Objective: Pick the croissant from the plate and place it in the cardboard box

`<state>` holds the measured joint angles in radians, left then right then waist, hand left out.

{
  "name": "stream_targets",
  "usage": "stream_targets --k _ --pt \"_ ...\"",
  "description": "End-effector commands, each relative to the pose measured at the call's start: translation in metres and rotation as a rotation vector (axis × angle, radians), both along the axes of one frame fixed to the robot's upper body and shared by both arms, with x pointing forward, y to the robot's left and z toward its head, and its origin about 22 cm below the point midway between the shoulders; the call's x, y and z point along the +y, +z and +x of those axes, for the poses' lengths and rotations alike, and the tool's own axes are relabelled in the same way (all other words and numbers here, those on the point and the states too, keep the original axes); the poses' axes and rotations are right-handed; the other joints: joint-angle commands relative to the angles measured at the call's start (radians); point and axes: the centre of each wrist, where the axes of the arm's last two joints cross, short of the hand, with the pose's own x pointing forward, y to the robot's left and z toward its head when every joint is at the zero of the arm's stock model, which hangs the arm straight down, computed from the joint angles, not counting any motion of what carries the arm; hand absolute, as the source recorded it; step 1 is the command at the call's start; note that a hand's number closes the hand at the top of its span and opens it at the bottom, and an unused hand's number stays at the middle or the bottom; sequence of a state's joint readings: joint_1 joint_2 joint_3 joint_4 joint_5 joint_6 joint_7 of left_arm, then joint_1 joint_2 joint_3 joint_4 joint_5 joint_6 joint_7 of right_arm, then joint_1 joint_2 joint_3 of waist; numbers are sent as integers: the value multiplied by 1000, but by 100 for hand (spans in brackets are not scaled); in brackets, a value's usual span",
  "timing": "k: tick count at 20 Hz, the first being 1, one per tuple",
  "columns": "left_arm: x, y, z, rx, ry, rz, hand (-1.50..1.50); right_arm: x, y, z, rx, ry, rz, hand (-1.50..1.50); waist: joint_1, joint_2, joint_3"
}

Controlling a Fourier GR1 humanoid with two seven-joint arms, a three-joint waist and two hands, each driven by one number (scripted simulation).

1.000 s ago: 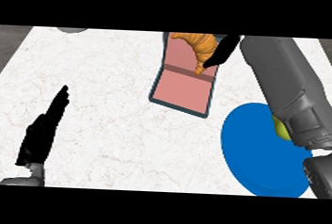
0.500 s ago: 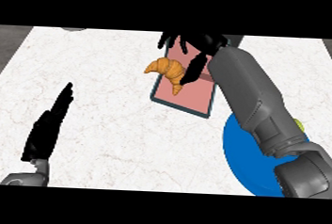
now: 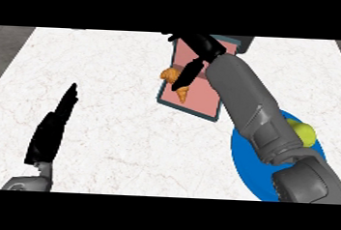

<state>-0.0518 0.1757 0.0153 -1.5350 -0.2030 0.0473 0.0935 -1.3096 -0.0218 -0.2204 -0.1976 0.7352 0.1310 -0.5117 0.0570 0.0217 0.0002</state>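
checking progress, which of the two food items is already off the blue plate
The croissant: it lies at the cardboard box's left edge under the right robot hand. The yellow-green fruit sits on the blue plate.

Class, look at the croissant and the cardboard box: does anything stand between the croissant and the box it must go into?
Nothing visible does. The croissant already lies at the left edge of the cardboard box, partly over its pink floor. The right hand is directly above it. The green object on the blue plate is off to the side.
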Motion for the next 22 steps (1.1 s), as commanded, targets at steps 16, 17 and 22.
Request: stream_targets --k 16,17,22 --pt "0 7 2 -13 -42 -7 0 -185 58 19 123 -413 600 -150 37 27 2" --pt "-1 8 7 -35 -24 -11 0 -205 56 14 120 -415 625 -150 30 30 3" --pt "-3 10 0 -47 -44 5 0 -264 62 -1 103 -429 644 -150 50 33 5"
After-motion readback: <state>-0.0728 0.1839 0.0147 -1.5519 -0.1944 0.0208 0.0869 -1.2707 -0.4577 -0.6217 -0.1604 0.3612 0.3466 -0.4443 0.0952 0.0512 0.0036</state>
